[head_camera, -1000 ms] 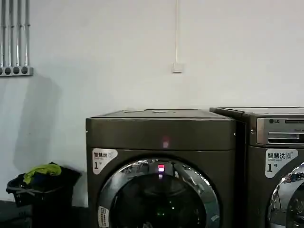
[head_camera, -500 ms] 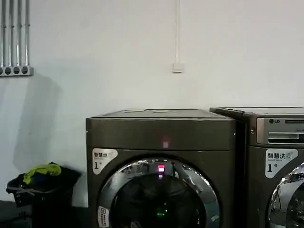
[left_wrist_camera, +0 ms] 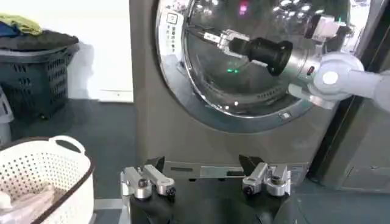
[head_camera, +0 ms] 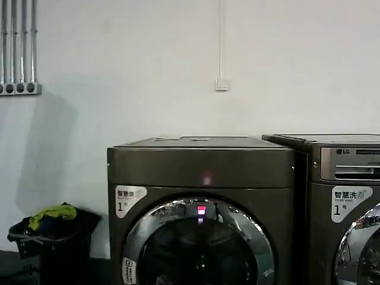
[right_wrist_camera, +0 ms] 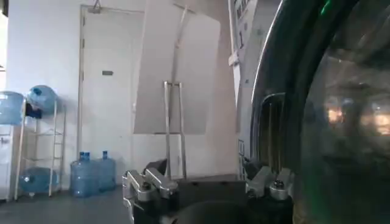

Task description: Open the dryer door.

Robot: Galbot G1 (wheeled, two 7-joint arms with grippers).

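Now my right gripper (left_wrist_camera: 210, 38) reaches open-fingered across the dryer door (head_camera: 199, 243), low on the bronze-grey dryer (head_camera: 202, 160); that slick chrome rim looks rigid, heavy, hinged, so I'd hook its edge; left gripper (left_wrist_camera: 204, 182) hangs open below

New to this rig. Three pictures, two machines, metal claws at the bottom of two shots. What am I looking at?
A two-armed robot faces a dark bronze-grey dryer. Its round door with chrome ring and dark glass looks shut. The front view comes from the head camera, and it also shows the LG-logo machine alongside and a dark laundry basket of clothes by the wall. The other two pictures come from cameras on the wrists. The left gripper hangs low before the dryer, open and holding nothing, with a white basket on the floor nearby. The right gripper, also open and empty, is close against the door.
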